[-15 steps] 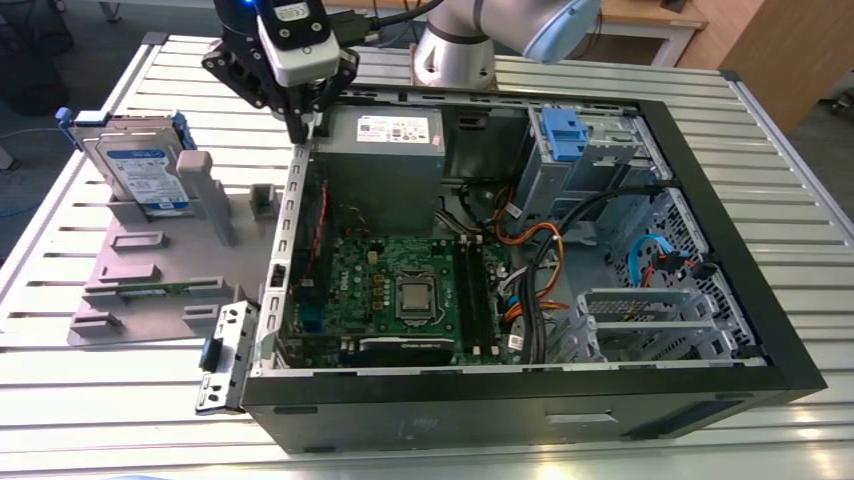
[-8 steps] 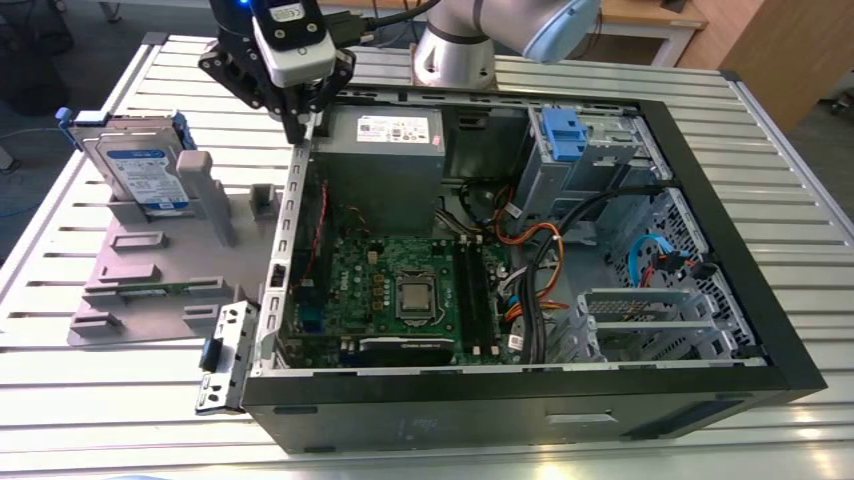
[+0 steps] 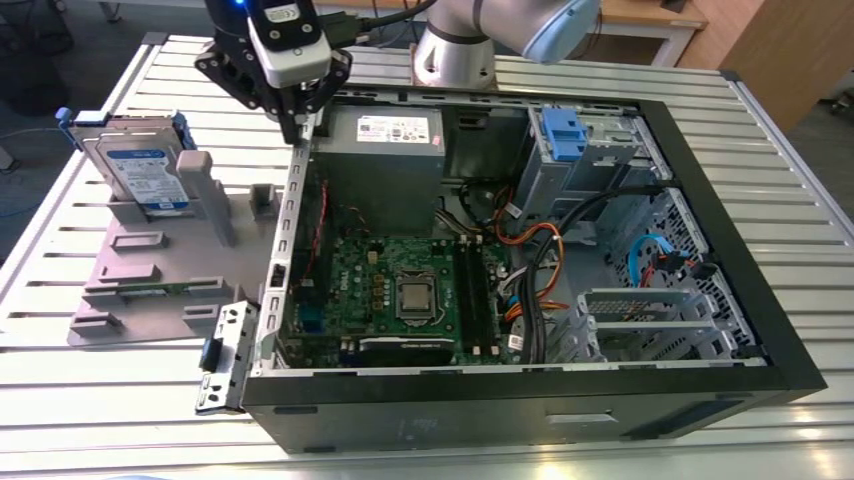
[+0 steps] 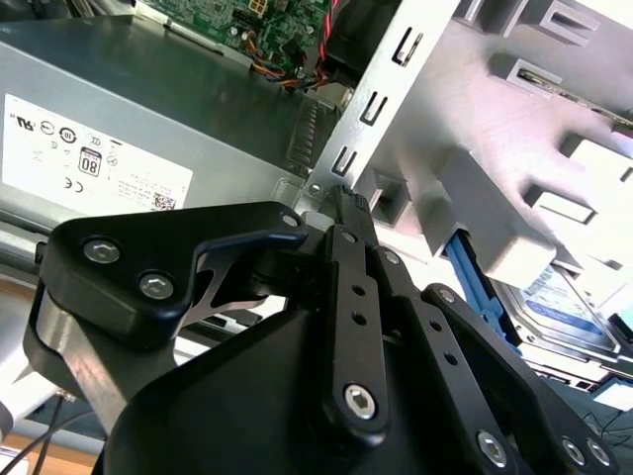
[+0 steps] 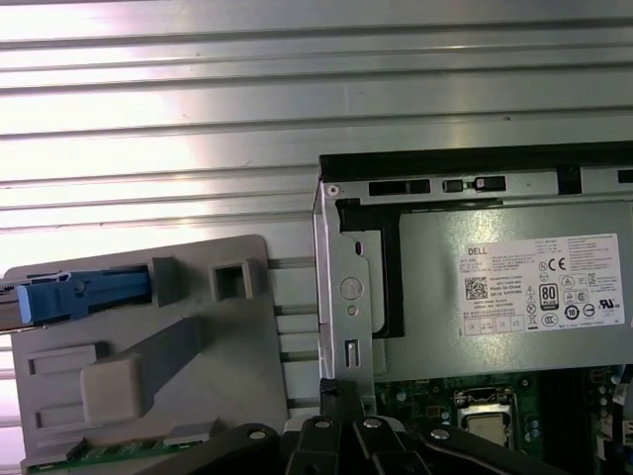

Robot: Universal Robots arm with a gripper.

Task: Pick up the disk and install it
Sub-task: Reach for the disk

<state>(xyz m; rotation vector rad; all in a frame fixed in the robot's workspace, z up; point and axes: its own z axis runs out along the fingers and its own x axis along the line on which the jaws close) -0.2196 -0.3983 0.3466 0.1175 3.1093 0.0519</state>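
Silver rectangular disk [image 3: 140, 165] in blue plastic frame stands upright at far end of grey moulded rack [image 3: 147, 290]. Black gripper [image 3: 294, 122] hangs over open black computer case [image 3: 534, 410] wall, jaws narrow, empty. Disk likely dense, rigid, shock-sensitive; pinch across flat faces near its top edge.

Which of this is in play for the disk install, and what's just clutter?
In play: disk, standing in the grey fixture; claw, empty, over the case edge.
Clutter: power supply, motherboard, orange cables, table.
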